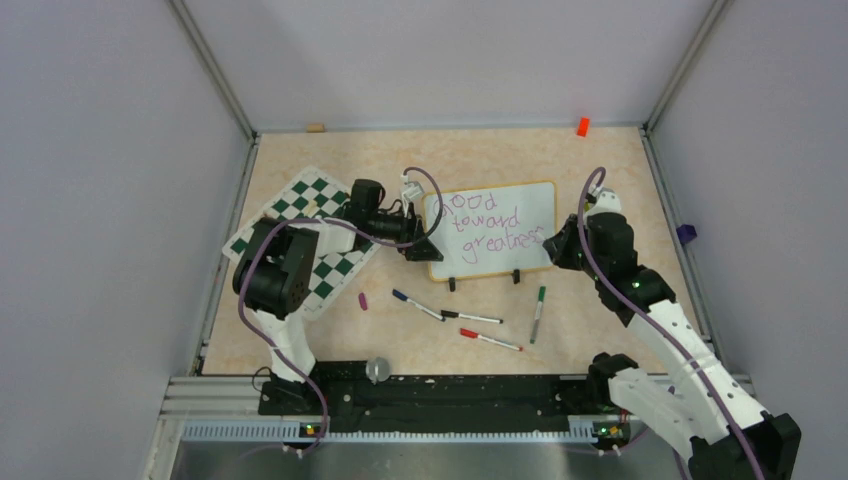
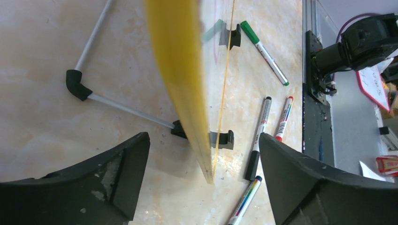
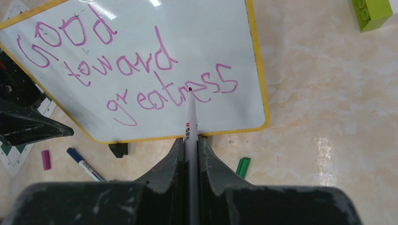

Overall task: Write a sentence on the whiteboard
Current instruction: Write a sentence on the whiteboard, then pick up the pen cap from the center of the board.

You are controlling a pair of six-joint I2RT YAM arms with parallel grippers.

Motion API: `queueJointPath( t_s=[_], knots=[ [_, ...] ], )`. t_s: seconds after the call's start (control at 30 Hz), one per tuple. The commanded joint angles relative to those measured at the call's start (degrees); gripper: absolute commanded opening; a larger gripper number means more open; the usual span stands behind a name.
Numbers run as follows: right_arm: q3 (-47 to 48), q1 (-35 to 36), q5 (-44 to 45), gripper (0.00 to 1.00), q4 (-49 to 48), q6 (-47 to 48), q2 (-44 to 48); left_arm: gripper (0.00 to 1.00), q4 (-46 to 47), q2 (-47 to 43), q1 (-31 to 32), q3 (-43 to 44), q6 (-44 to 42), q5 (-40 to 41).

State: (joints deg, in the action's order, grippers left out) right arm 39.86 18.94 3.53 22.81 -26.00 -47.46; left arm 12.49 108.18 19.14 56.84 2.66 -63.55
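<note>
The whiteboard [image 1: 505, 255] with its yellow frame stands tilted on a wire stand mid-table, two black clips on its lower edge. The sentence [image 1: 488, 224] in purple reads "Good toward greatness" in three lines, clear in the right wrist view [image 3: 126, 70]. My right gripper [image 3: 190, 140] is shut on a white marker [image 3: 189, 117] whose tip is over the "ne" of "greatness"; in the top view it [image 1: 555, 246] is at the board's right edge. My left gripper [image 2: 204, 140] is open, jaws on either side of the board's yellow edge [image 2: 180, 70] without touching; from above it [image 1: 415, 243] is at the board's left edge.
A green-and-white chessboard mat [image 1: 310, 225] lies left of the board under the left arm. Blue [image 1: 415, 305], black [image 1: 472, 317], red [image 1: 490, 340] and green [image 1: 538, 312] markers lie in front. A purple cap [image 1: 362, 299], an orange block [image 1: 583, 126] and a green brick [image 3: 373, 11] lie around.
</note>
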Motion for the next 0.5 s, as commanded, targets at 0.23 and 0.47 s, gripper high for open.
queueJointPath(
  t_s=[0.23,0.47],
  knots=[
    [4.0,-0.5,0.6,0.00,0.7,2.0,2.1,0.99,8.5,-12.5,0.1,-9.1,1.0,5.9],
    [6.9,-0.5,2.0,0.00,2.6,3.8,2.5,0.91,-0.8,-20.0,0.0,-10.7,4.1,23.8]
  ],
)
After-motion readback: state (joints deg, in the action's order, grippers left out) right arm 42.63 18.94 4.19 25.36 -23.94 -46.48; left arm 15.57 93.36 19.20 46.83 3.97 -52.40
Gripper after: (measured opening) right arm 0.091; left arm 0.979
